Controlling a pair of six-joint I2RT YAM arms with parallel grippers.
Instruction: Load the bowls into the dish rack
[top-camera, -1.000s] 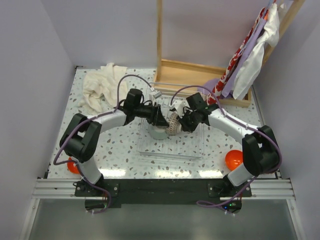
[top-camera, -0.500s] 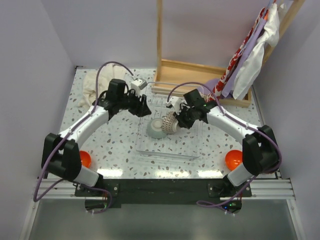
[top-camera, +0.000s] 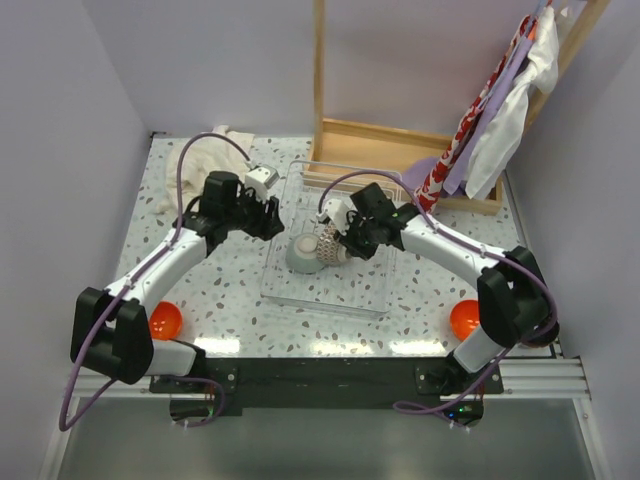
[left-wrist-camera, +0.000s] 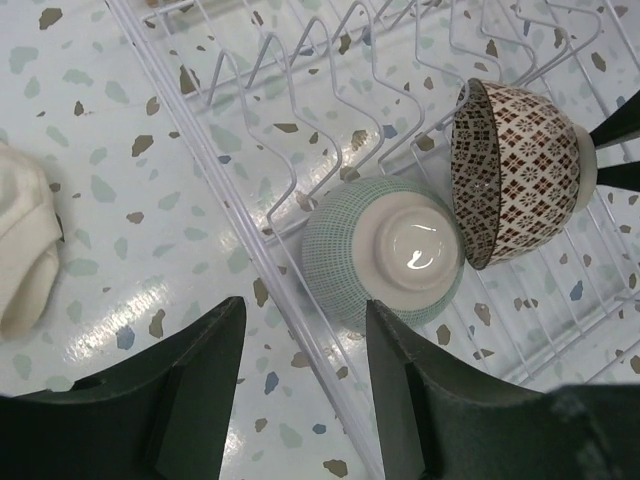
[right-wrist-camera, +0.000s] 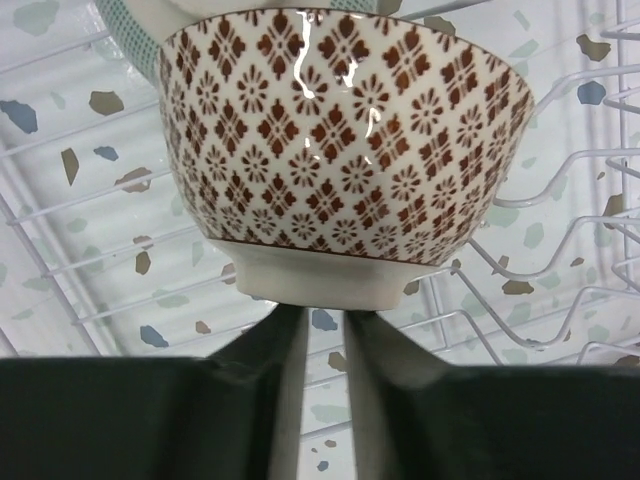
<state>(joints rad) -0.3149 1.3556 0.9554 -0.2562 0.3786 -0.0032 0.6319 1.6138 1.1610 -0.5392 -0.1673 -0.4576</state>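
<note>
The see-through dish rack (top-camera: 370, 290) lies mid-table. Inside it a grey-green bowl (top-camera: 300, 256) rests tipped over, its pale foot ring showing (left-wrist-camera: 385, 255). A brown-patterned bowl (top-camera: 331, 246) stands on its edge against it (left-wrist-camera: 520, 170). My right gripper (right-wrist-camera: 322, 322) sits right under that bowl's foot ring (right-wrist-camera: 345, 150), its jaws a narrow gap apart with nothing between them. My left gripper (left-wrist-camera: 300, 340) hovers open over the rack's left rim (left-wrist-camera: 250, 110), apart from both bowls. One orange bowl (top-camera: 165, 320) sits near left. Another orange bowl (top-camera: 463, 318) sits near right.
A white cloth (top-camera: 200, 165) lies at the back left. A wooden frame (top-camera: 390, 150) stands behind the rack, with clothes (top-camera: 500, 110) hanging over it at the back right. Walls close in on both sides.
My left gripper has drawn back leftward off the grey-green bowl. The rack and both bowls slid a little left. My right jaws have parted slightly.
</note>
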